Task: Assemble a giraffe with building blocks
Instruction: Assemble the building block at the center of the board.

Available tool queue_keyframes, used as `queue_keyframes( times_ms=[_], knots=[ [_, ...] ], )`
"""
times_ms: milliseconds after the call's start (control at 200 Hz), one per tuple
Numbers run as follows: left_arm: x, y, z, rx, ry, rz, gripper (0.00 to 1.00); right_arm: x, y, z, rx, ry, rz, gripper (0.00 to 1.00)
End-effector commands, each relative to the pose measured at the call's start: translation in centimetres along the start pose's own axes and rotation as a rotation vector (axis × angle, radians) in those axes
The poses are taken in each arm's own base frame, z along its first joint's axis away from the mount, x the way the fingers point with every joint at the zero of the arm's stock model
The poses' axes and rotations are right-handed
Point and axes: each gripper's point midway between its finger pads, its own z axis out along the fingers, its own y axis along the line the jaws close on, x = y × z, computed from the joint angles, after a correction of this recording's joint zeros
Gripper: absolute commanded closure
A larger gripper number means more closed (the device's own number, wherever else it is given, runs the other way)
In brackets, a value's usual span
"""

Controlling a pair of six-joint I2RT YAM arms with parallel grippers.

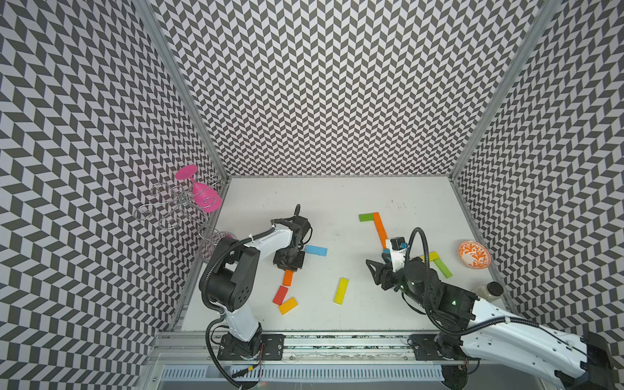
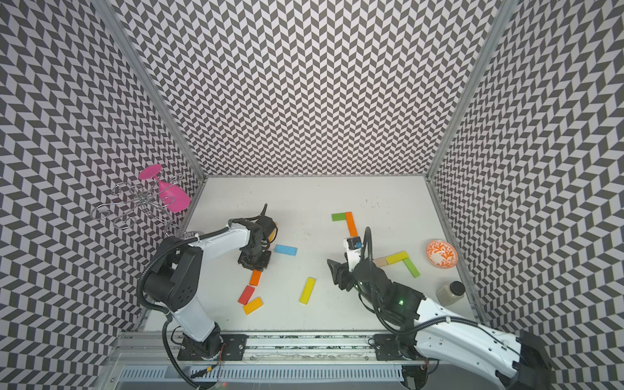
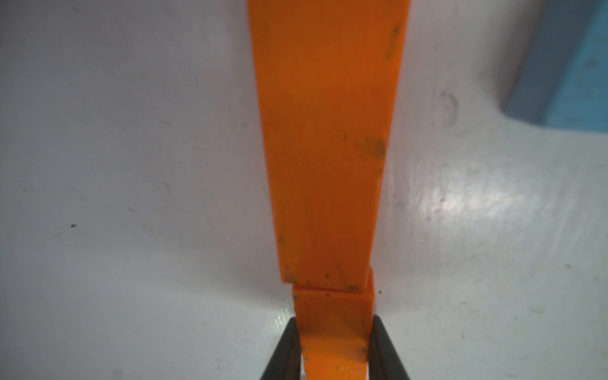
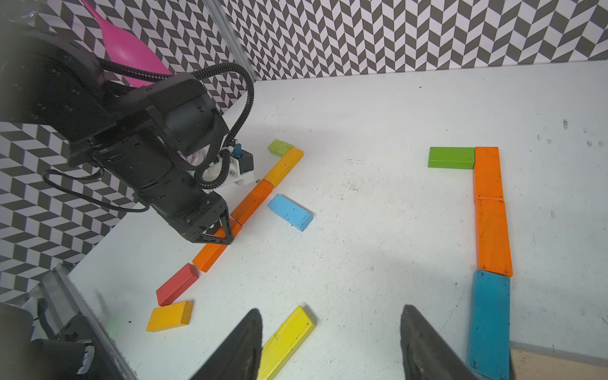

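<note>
While the left claw (image 3: 334, 319) is clamped on one end of an orange block (image 3: 334, 335) lying flat on the bench (image 3: 131, 197), a second orange block (image 3: 325, 148) meets it end to end, slightly offset, with a blue block (image 3: 566, 82) just beside. The right claw (image 4: 330, 309) hangs open and empty above the bench, a yellow block (image 4: 286, 339) near it.

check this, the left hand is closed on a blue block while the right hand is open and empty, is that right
Not quite: the left hand is closed on an orange block, not a blue one. The left wrist view shows its fingers pinching it, with the blue block lying loose nearby. The right hand is open and empty.
</note>
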Motion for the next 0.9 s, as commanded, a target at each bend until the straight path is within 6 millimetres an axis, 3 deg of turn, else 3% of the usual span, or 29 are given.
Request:
queue_keyframes(
  times_ms=[0, 175, 331, 501, 591, 746, 896],
  knots=[
    [-2.5, 0.3, 0.1, -0.018, -0.077, -0.019, 0.7, -2.4, 1.0, -0.4, -0.03, -0.069, 0.036, 0.35],
    [-2.7, 0.3, 0.0, -0.015, -0.082, -0.02, 0.62, -2.4, 1.1, -0.3, -0.036, -0.064, 0.033, 0.35],
    [-2.6, 0.2, -0.3, -0.004, -0.09, -0.016, 0.49, -2.2, 1.1, -0.1, -0.032, -0.055, 0.03, 0.35],
    [-2.9, -0.1, -2.8, 0.012, -0.142, -0.015, 0.35, -2.3, 1.4, 0.3, -0.036, -0.054, 0.02, 0.35],
    [-3.7, -0.6, -6.3, 0.032, -0.222, -0.013, 0.26, -2.5, 2.0, 0.8, -0.05, -0.052, -0.03, 0.35],
    [-5.4, -0.3, -15.6, 0.074, -0.45, -0.058, 0.23, -2.8, 5.1, 2.5, -0.154, -0.023, -0.233, 0.39],
    [-6.0, 2.3, -23.6, 0.094, -0.701, -0.184, 0.23, 0.2, 8.5, 6.2, -0.316, 0.126, -0.475, 0.4]
  ],
)
